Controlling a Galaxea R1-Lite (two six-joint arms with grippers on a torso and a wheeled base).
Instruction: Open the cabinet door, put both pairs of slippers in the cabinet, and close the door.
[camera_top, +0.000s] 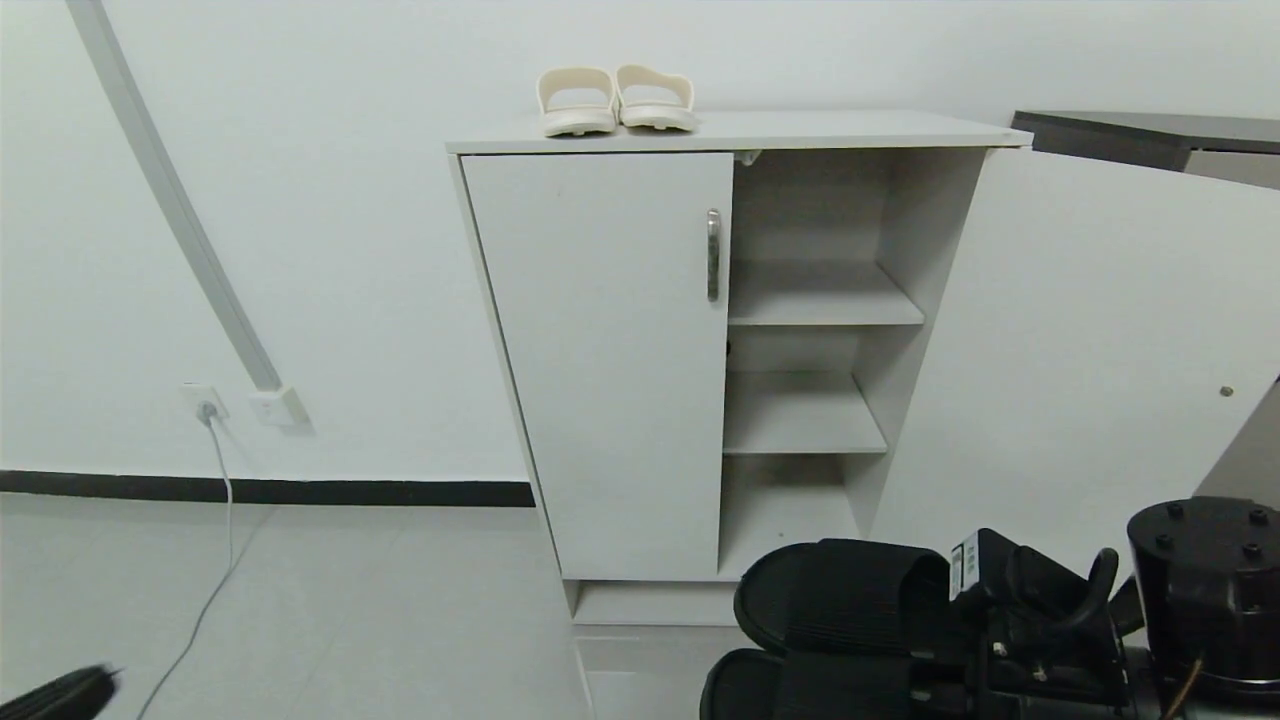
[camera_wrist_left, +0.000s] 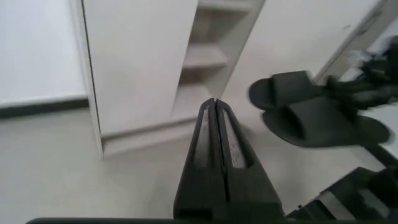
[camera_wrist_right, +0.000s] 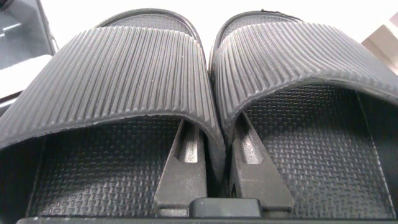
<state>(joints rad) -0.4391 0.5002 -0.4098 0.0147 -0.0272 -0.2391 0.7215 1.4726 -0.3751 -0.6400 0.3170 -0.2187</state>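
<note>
the black slippers (camera_top: 850, 590) hang side by side in the air, low in front of the cabinet (camera_top: 850, 128), just before its open right half, toes toward it. the right gripper (camera_wrist_right: 214, 146) has them pinched together: one finger lies inside each slipper under the strap, and the two inner edges are squeezed between them. the cream slippers (camera_top: 617, 100) sit as a pair on the cabinet's top, near its left end, toes to the front.

the right door (camera_top: 1090, 330) is swung wide open to the right, showing two bare shelves (camera_top: 815, 295) and the bottom space. the left door (camera_top: 600, 380) is closed, its metal handle (camera_top: 713, 255) upright at its inner edge.

the left gripper (camera_wrist_left: 215, 107) is down low, to the left of the cabinet and over the floor (camera_top: 380, 620), its fingers pressed flat together with nothing between them. a wall socket (camera_top: 203, 402) with a grey cable (camera_top: 215, 590) sits on the wall to the left.
</note>
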